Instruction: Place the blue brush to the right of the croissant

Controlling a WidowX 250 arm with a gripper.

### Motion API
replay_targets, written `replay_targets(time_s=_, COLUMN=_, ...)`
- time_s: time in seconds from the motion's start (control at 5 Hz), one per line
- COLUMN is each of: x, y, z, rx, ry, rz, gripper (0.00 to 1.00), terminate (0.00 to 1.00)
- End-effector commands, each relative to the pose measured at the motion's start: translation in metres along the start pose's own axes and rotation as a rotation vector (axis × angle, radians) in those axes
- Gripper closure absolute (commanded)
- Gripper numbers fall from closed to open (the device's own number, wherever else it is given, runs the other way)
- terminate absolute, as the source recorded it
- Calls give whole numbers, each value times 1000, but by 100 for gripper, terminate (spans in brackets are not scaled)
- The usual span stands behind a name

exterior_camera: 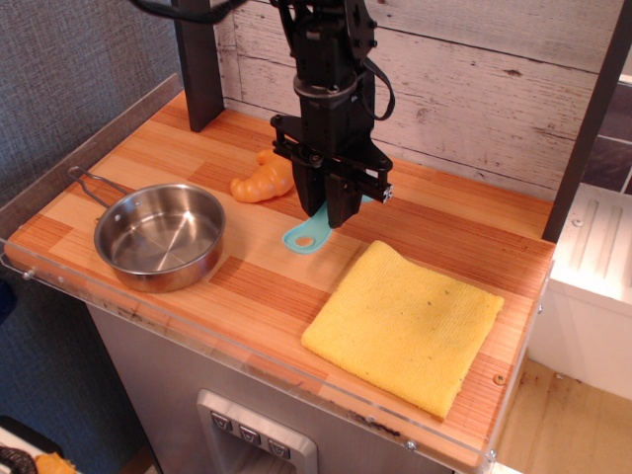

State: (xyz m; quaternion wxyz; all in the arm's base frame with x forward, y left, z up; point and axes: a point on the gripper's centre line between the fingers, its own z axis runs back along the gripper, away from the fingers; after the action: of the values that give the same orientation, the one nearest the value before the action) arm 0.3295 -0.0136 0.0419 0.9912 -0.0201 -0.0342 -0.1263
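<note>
While its jaws clamp the blue brush [308, 233] by the handle, the gripper [332, 209] hangs at the croissant's [263, 178] four o'clock; handle's long axis slants toward seven o'clock, ring-hole lowest, near the wooden table [257, 281].

Whitewashed plank wall [474, 89], grey textured wall [69, 69] at left, wooden countertop [257, 276], dark posts [197, 59]

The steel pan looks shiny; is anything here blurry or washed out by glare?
In the observation.image view, the pan shows soft reflections on its inner wall, not washed out; the gripper, blue brush, croissant and yellow cloth all look sharp, with faint shadows on the table.
</note>
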Motion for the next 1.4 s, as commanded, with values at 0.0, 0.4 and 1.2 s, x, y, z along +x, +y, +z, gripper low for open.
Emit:
replay_targets(time_s=0.0, x=28, y=22, z=-6, rx=53, ry=-22, rz=45, gripper=100, terminate=0)
replay_targets(time_s=0.4, x=41, y=31, z=-10, rx=93, ry=-5, rz=64, gripper=100, terminate=0)
replay_targets(time_s=1.2, x=42, y=34, z=-17, rx=98, ry=25, rz=73, gripper=100, terminate=0)
